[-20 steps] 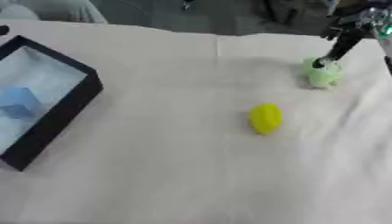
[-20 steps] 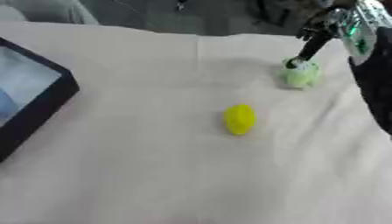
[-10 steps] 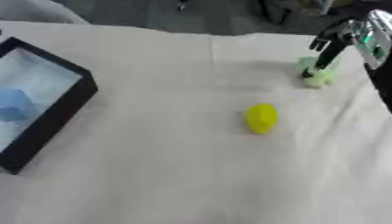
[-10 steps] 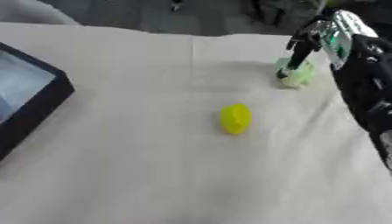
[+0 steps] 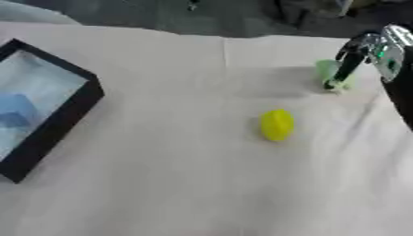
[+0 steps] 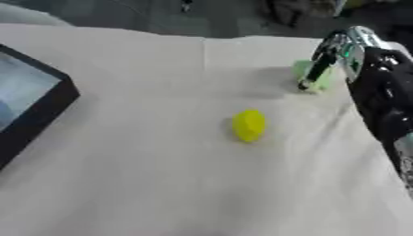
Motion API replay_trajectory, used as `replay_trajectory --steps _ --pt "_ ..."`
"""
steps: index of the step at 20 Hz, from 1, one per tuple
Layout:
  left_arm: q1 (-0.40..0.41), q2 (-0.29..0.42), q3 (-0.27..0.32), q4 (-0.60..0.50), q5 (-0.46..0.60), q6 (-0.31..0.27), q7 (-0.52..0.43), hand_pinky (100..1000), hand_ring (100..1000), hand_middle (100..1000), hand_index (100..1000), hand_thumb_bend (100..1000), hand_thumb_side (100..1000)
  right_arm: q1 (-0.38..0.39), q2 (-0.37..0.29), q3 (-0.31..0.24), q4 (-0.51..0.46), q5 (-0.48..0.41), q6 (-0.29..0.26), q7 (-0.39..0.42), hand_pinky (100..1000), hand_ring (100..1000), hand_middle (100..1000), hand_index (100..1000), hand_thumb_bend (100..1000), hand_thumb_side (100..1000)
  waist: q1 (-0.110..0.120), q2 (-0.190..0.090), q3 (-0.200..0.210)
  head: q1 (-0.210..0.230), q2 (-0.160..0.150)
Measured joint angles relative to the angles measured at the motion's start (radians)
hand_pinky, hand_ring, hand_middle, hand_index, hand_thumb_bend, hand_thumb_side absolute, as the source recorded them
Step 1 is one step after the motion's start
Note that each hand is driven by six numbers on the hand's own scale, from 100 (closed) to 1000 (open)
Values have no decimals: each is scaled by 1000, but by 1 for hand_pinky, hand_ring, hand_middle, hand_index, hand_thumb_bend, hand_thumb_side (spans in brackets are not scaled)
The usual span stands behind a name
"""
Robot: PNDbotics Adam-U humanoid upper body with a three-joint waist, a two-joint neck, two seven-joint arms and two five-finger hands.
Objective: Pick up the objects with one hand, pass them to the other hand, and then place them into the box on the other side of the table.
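A pale green object (image 5: 329,73) sits at the far right of the cloth-covered table. My right hand (image 6: 345,48) comes in from the right, its dark fingers (image 5: 347,67) pointing down at the green object and touching it; whether they curl round it is unclear. A yellow lemon-shaped object (image 5: 277,124) lies alone near the middle of the table. A black-rimmed box (image 5: 71,110) stands at the left edge with a blue block (image 5: 14,109) inside. My left hand shows in neither view.
The beige cloth (image 5: 177,175) covers the whole table and is creased near the right side. Dark floor and blurred shapes lie beyond the far edge.
The whole picture has shifted, so the camera has moved. My right hand has come lower over the green object, its fingers now resting on it.
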Motion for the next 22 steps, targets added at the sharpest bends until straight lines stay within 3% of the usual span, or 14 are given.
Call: replay_trajectory --steps 16,22 --pt "0 -8 0 0 3 -4 -5 853 1000 1000 828 164 661 -24 40 -26 96 47 78 -56 962 928 899 924 453 164 3 0 6 -7 -1" --pt "0 -9 0 0 4 -3 -6 853 1000 1000 827 162 662 -24 52 -37 118 58 111 -117 936 857 787 839 387 100 6 0 7 -8 -1"
